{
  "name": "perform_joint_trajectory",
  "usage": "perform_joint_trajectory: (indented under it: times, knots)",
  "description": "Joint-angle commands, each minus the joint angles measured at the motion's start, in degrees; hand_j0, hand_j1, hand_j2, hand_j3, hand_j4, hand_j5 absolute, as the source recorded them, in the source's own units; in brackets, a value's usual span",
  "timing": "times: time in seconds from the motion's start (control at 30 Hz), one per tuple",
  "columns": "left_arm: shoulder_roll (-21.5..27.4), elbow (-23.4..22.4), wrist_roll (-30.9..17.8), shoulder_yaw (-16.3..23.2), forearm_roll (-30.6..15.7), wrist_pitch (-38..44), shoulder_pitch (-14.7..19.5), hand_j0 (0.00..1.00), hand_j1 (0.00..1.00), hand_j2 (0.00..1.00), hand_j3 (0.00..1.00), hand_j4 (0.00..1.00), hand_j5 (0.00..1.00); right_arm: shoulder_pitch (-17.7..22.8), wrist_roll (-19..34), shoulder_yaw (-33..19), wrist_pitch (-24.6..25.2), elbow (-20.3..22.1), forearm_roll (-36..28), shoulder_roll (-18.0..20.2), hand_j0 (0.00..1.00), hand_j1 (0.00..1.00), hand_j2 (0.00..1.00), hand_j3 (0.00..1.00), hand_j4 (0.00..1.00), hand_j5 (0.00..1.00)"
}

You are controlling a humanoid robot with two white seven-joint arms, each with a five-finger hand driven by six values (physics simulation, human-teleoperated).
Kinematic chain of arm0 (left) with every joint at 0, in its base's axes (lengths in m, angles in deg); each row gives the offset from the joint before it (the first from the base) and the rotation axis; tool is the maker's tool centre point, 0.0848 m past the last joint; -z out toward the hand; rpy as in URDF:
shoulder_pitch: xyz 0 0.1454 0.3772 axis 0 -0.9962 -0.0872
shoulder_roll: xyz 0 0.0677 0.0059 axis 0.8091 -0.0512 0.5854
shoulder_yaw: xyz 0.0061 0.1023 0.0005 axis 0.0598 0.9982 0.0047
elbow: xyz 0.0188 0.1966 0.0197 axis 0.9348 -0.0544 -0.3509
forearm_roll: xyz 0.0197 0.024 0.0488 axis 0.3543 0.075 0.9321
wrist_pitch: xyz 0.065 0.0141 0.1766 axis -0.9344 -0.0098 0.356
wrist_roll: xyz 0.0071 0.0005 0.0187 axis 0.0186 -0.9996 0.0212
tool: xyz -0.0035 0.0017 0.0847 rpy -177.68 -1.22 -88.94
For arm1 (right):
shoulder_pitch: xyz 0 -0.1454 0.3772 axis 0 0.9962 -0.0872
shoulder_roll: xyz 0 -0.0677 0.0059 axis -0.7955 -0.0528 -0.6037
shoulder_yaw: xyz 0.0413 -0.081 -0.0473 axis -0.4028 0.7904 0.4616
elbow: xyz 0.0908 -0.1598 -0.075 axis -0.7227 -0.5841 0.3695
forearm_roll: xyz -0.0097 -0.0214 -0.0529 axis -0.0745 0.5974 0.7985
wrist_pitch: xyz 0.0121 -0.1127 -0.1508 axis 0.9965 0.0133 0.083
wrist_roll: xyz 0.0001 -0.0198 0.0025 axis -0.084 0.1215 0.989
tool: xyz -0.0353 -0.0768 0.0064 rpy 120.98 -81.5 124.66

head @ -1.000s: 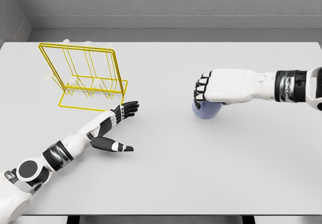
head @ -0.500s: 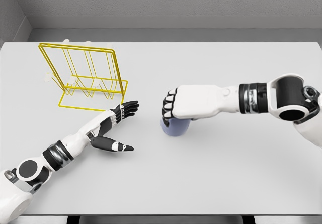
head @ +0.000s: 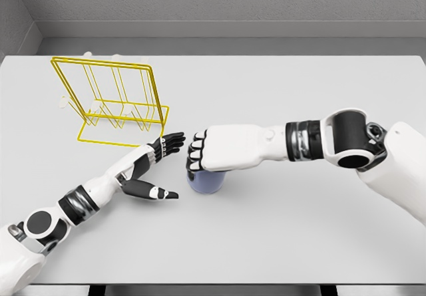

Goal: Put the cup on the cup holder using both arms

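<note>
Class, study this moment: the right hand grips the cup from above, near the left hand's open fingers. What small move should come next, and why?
Probably the right hand should let go of the cup. The right hand holds the cup from above, right beside the left hand's spread fingers, and the yellow cup holder stands on the left arm's side, so a release looks due.

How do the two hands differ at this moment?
The right hand is curled over the cup, gripping it from above; the left hand lies open and holds nothing. The right hand is turned palm down, the left points toward the cup with its thumb spread. The left sits nearer the yellow holder. Both are over the table.
</note>
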Motion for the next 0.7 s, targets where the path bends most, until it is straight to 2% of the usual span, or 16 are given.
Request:
perform_joint_trajectory:
  times: [0.0, 0.2, 0.3, 0.43, 0.53, 0.57, 0.63, 0.67]
  knots:
    - [-0.02, -0.10, 0.03, -0.06, -0.23, 0.04, 0.00, 1.00, 1.00, 1.00, 1.00, 1.00, 1.00, 0.00, -0.03, 0.06, 0.17, -0.06, 0.27, -0.03, 0.99, 0.99, 0.99, 0.99, 0.99, 0.99]
    - [-0.02, -0.28, 0.03, -0.15, -0.23, 0.04, 0.09, 1.00, 1.00, 1.00, 1.00, 1.00, 1.00, 0.00, -0.03, -0.38, 0.17, -0.15, 0.36, 0.76, 0.99, 0.99, 0.99, 0.99, 0.99, 0.99]
    - [-0.02, -0.36, 0.03, -0.15, -0.32, 0.04, 0.09, 1.00, 1.00, 1.00, 1.00, 1.00, 1.00, 0.00, -0.03, -1.52, 0.17, 0.11, -0.52, 4.63, 0.99, 0.99, 0.99, 0.99, 0.99, 0.99]
    - [-0.02, -0.89, 0.03, -0.15, -0.32, 0.04, 0.53, 1.00, 1.00, 1.00, 1.00, 1.00, 1.00, 0.09, -0.03, -5.65, 0.17, 0.11, -2.97, 5.77, 1.00, 1.00, 1.00, 1.00, 1.00, 1.00]
    - [-0.02, -0.89, 0.03, -0.15, -0.32, 0.04, 0.79, 1.00, 1.00, 1.00, 1.00, 1.00, 1.00, 0.09, -0.03, -9.25, 0.17, 0.11, -8.86, 6.21, 1.00, 1.00, 1.00, 1.00, 1.00, 1.00]
    - [-0.02, -0.89, 0.03, -0.15, -0.32, 0.04, 0.88, 1.00, 1.00, 1.00, 1.00, 1.00, 1.00, 0.18, -0.03, -10.30, 0.17, 0.20, -8.87, 7.00, 1.00, 1.00, 1.00, 1.00, 1.00, 1.00]
    - [-0.11, -0.89, 0.03, -0.06, -0.32, 0.04, 0.97, 1.00, 1.00, 1.00, 1.00, 1.00, 1.00, 2.02, -0.03, -14.52, 0.17, 0.11, -11.67, 9.46, 1.00, 1.00, 1.00, 1.00, 1.00, 1.00]
    - [-0.28, -0.89, 0.03, 0.03, -0.32, 0.13, 0.97, 1.00, 1.00, 1.00, 1.00, 1.00, 1.00, 5.35, -0.03, -19.61, 0.17, -0.15, -15.36, 11.13, 1.00, 1.00, 1.00, 1.00, 1.00, 1.00]
